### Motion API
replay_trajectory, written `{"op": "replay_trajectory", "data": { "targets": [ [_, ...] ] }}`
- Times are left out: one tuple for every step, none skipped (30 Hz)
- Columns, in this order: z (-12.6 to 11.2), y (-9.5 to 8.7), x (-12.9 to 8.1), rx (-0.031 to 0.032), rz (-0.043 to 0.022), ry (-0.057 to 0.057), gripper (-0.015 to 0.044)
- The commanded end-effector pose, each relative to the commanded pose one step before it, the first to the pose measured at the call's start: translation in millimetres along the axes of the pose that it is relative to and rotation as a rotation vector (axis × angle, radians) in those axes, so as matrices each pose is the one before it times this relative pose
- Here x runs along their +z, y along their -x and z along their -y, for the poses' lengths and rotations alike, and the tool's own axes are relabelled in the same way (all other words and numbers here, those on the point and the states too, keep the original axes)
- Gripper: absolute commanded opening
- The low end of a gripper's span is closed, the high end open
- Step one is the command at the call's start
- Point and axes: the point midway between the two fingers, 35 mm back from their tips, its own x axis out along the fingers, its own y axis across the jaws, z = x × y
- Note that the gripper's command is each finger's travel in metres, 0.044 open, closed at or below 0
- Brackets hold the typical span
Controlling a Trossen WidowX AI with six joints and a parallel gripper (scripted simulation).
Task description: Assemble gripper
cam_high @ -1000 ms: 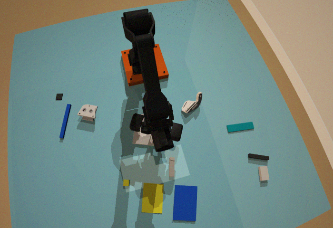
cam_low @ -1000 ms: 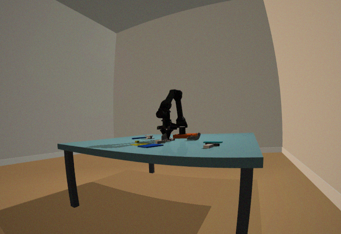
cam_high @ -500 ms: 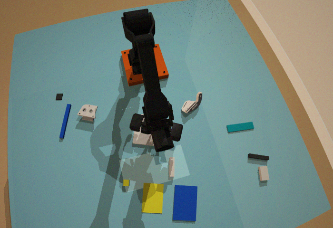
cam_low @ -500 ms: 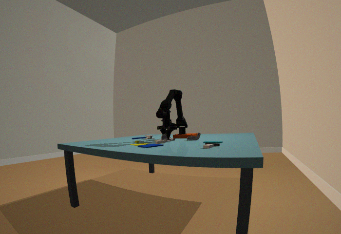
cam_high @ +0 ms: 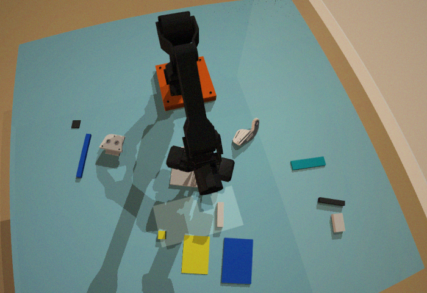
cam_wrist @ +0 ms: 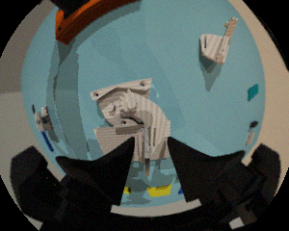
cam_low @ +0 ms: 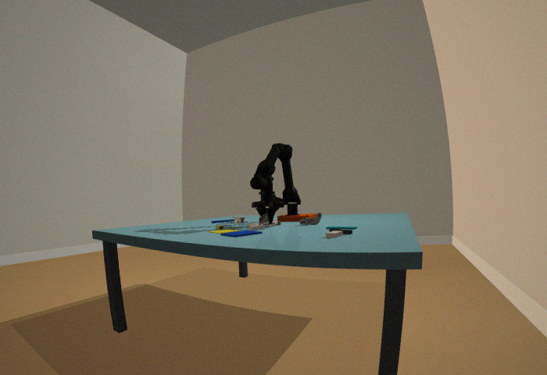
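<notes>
Plain grey walls and a beige right-hand wall with a pale baseboard (cam_low: 504,283) surround a tan floor (cam_low: 327,318); the blue-green counter (cam_high: 290,103) (cam_low: 327,241) (cam_wrist: 183,63) stands on dark legs, shadow beneath its left corner.
</notes>
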Motion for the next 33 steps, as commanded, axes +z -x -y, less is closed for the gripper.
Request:
{"op": "replay_trajectory", "data": {
  "targets": [
    [0.00,0.00,0.00,-0.00001,-0.00001,0.0000,0.0224],
    [0.13,2.16,-0.23,-0.00003,-0.00005,-0.0002,0.0224],
    [0.20,3.80,-0.37,-0.00005,-0.00008,-0.0003,0.0224],
    [0.25,5.68,-0.46,-0.00006,-0.00012,-0.0004,0.0224],
    [0.25,7.97,-0.46,-0.00008,-0.00015,-0.0006,0.0224],
    [0.15,8.59,-0.26,-0.00007,-0.00014,-0.0006,0.0224],
    [0.01,9.66,0.00,-0.00007,-0.00013,-0.0007,0.0224],
    [-0.20,11.12,0.37,-0.00006,-0.00011,-0.0008,0.0224],
    [-0.38,10.33,0.70,-0.00004,-0.00007,-0.0007,0.0224],
    [-0.33,6.47,0.61,-0.00002,-0.00003,-0.0004,0.0224],
    [-0.13,2.17,0.24,0.00000,-0.00001,-0.0001,0.0224],
    [0.00,0.00,0.00,0.00000,0.00000,0.0000,0.0224],
    [0.87,-8.66,-1.69,-0.00284,-0.00517,0.0047,0.0224],
    [-0.12,1.30,-0.48,-0.00140,-0.00251,0.0003,0.0198],
    [-0.32,3.24,-1.18,-0.00347,-0.00630,0.0008,0.0172],
    [-0.13,1.30,-0.47,-0.00138,-0.00253,0.0003,0.0145],
    [0.00,0.00,0.00,0.00000,0.00000,0.0000,0.0119],
    [0.00,0.00,0.00,0.00000,0.00000,0.0000,0.0093],
    [0.00,0.00,0.00,0.00000,0.00000,0.0000,0.0067],
    [0.00,0.00,0.00,0.00000,0.00000,0.0000,0.0040],
    [0.00,0.00,0.00,0.00000,0.00000,0.0000,0.0014],
    [0.00,0.00,0.00,0.00000,0.00000,0.0000,0.0000],
    [0.00,0.00,0.00,0.00000,0.00000,0.0000,0.0000],
    [0.00,0.00,0.00,0.00000,0.00000,0.0000,0.0000],
    [0.00,0.00,0.00,0.00000,0.00000,0.0000,0.0000],
    [0.00,0.00,0.00,0.00000,0.00000,0.0000,0.0000],
    [0.00,0.00,0.00,0.00000,0.00000,0.0000,0.0000],
    [0.00,0.00,0.00,0.00000,0.00000,0.0000,0.0000],
    [0.00,0.00,0.00,0.00000,0.00000,0.0000,0.0000],
    [0.00,0.00,0.00,0.00000,0.00000,0.0000,0.0000],
    [0.10,-0.17,0.07,0.00007,0.00012,-0.0001,0.0000],
    [0.09,-0.16,0.07,0.00007,0.00011,-0.0001,0.0000],
    [0.52,-0.91,0.39,0.00039,0.00065,-0.0006,0.0000]
  ]
}}
